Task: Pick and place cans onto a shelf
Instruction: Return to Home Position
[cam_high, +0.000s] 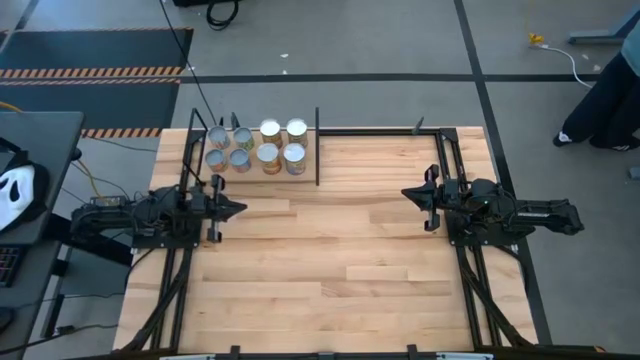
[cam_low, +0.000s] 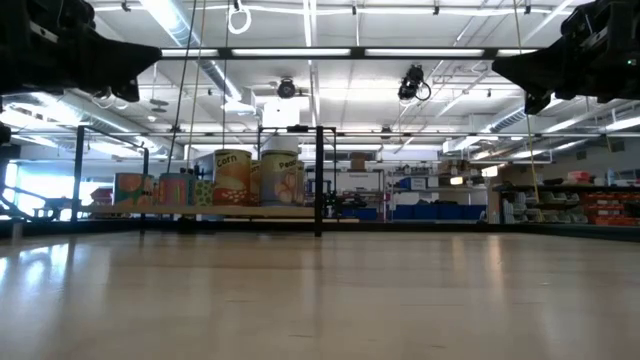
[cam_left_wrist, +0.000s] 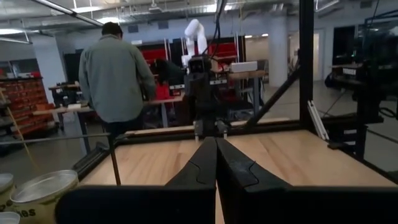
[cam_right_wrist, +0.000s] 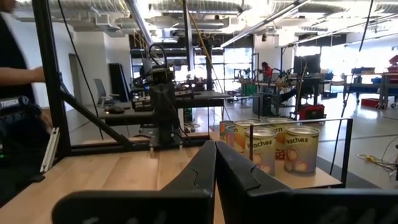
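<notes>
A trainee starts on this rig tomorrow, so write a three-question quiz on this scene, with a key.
1. True or false: all eight cans stand on the shelf, none on the bare table.
2. How are the cans arranged? A) one row of eight B) two rows of four C) stacked two high
3. Fill in: the left gripper and the right gripper, at opposite sides of the table, both have their fingers ____.
Key: 1 true; 2 B; 3 shut.
</notes>
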